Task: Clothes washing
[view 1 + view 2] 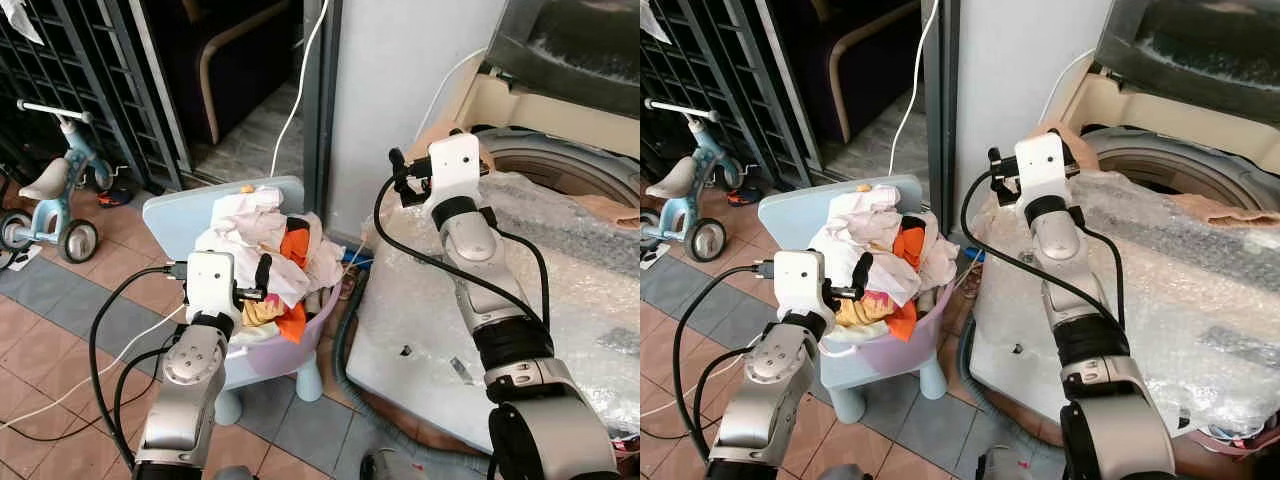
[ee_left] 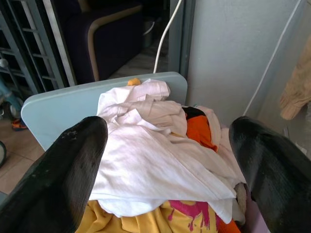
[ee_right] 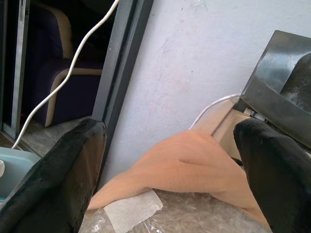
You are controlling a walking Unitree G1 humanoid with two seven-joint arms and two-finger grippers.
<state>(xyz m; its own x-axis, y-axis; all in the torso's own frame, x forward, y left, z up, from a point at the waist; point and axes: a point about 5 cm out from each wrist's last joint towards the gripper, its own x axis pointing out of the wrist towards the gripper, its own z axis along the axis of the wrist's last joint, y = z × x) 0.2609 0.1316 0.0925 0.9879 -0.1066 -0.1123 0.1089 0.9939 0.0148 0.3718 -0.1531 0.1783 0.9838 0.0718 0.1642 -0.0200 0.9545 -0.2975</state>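
Item: laundry pile point(image 1: 262, 245), centre-left of the head frame. Mixed garments heaped in a lilac basin point(image 1: 318, 318) set on a pale blue child's chair point(image 1: 180, 210). White crumpled cloth on top; an orange piece point(image 1: 294, 246) at the middle; a yellow piece with pink print point(image 2: 160, 218) at the lower front edge.

Handling, judged: soft, light, limp and tangled; a lifted piece will likely drag its neighbours. Not fragile, not slippery. Best hold looks to be a raised fold of the white top layer, pinched deep into the bunch.

Left hand point(image 2: 170, 174): fingers spread wide, holding nothing, poised just in front of the pile at its near side.

Right hand point(image 3: 170, 170): fingers spread wide, holding nothing, raised at centre-right over the washing machine point(image 1: 560, 165), facing the grey wall and a tan cloth point(image 3: 194, 170) lying at the machine's corner.

Washing machine: right of frame, top-loading, lid up, drum rim visible, body wrapped in bubble film point(image 1: 560, 270).

Surroundings: tiled floor; a small tricycle point(image 1: 50, 195) at the far left; a white cable point(image 1: 300, 80) hanging by the door frame.
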